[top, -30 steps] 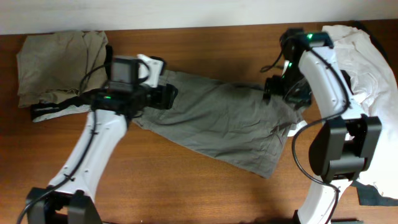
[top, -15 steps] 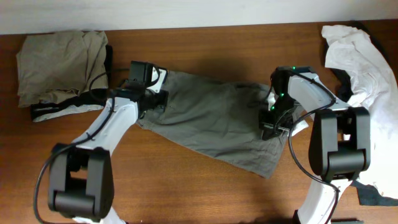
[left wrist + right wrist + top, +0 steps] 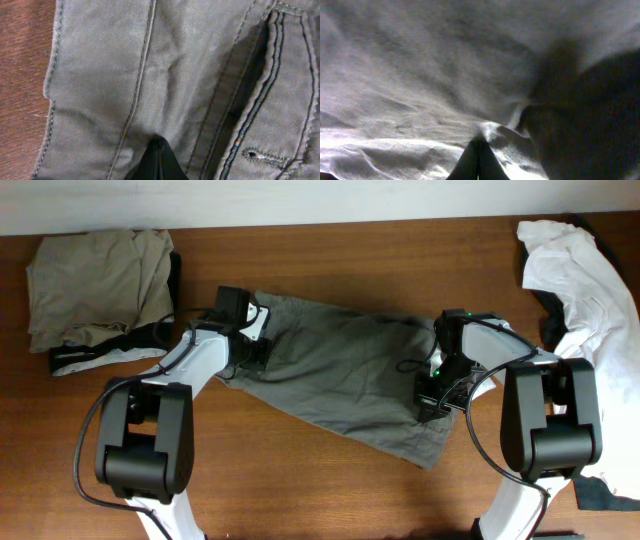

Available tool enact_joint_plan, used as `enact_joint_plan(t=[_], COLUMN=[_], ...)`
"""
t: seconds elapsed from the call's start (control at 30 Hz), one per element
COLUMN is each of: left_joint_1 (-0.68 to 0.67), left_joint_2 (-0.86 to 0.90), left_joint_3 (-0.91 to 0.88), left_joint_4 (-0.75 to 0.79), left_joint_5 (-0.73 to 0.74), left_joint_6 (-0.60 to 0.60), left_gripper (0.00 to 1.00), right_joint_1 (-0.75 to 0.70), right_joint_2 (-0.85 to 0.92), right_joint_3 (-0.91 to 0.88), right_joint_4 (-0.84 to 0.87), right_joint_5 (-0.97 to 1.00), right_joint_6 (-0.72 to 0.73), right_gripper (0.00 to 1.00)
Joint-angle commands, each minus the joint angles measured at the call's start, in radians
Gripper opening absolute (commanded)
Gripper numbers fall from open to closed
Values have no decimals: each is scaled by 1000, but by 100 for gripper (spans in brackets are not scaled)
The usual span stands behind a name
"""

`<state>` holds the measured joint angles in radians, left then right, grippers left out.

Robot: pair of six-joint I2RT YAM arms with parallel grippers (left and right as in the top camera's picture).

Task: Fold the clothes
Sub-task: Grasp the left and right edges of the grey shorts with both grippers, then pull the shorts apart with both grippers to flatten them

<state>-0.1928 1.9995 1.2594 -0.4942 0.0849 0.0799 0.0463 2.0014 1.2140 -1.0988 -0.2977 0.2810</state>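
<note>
Left pincer [image 3: 159,150] pinches shorts [image 3: 340,380]; beige garment [image 3: 95,275], white shirt [image 3: 570,270] nearby.

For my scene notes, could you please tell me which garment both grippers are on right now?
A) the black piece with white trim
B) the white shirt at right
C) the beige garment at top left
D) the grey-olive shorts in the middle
D: seen from overhead, the left gripper sits on one end of the grey-olive shorts and the right gripper on the other.
</note>
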Motion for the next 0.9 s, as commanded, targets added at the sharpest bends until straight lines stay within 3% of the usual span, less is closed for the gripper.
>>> enact_joint_plan(t=[0.0,0.13,0.37,0.63,0.77,0.87], left_joint_1=[13,38,57,56,56,56], left_joint_2=[58,57,57,4,-99,-153], left_joint_3=[-17,-17,-17,-17,-17,5], left_joint_4=[-68,-177,-333,-495,-466,-453], left_joint_5=[-138,-282,-280,-205,-280,-294], left_joint_6=[-150,-355,-511,-618,-616,-574], left_gripper=[1,1,1,1,1,1], right_joint_1=[-17,-62,-101,-114,-117,-116], right_joint_2=[47,47,47,47,41,6], right_joint_3=[-37,-19,39,117,195,232], right_joint_4=[85,151,261,323,220,150], right_joint_5=[100,122,138,221,225,223], right_joint_6=[21,24,11,16,16,21], right_gripper=[4,4,7,11,4,4])
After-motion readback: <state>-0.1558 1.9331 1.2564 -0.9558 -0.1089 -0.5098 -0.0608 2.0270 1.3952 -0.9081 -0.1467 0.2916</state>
